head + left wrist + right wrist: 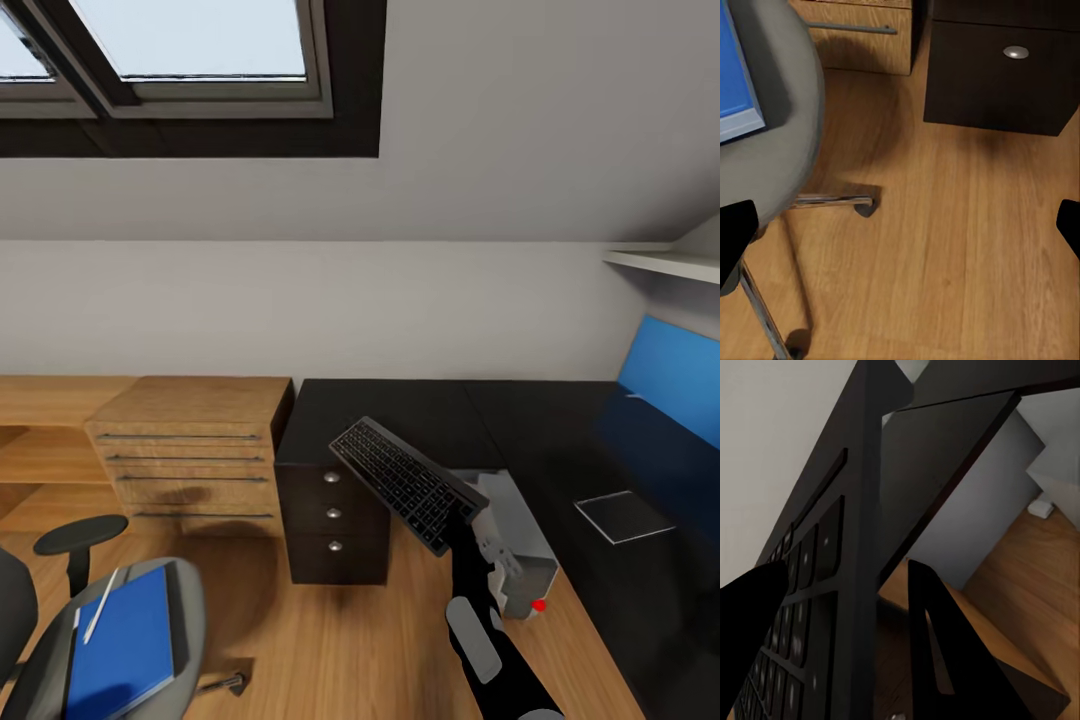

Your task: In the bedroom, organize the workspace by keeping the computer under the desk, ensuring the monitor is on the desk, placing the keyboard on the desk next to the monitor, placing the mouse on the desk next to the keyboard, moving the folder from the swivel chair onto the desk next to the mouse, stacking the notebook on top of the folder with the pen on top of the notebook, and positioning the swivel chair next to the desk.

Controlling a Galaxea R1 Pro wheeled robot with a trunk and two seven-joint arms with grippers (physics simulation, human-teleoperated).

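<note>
Nearest me in the head view, the right gripper (470,520) is clamped on one end of the keyboard (405,482), tilted in the air over the desk's (520,420) near edge. It looks stiff and light, but a long lever from an end grip. The folder (122,640) lies on the chair (185,600), bottom left.

Left wrist view: the left gripper (900,232) hangs spread wide over floor beside the chair.

Right wrist view: I see fingers (945,652) pinching the keyboard's edge.
</note>
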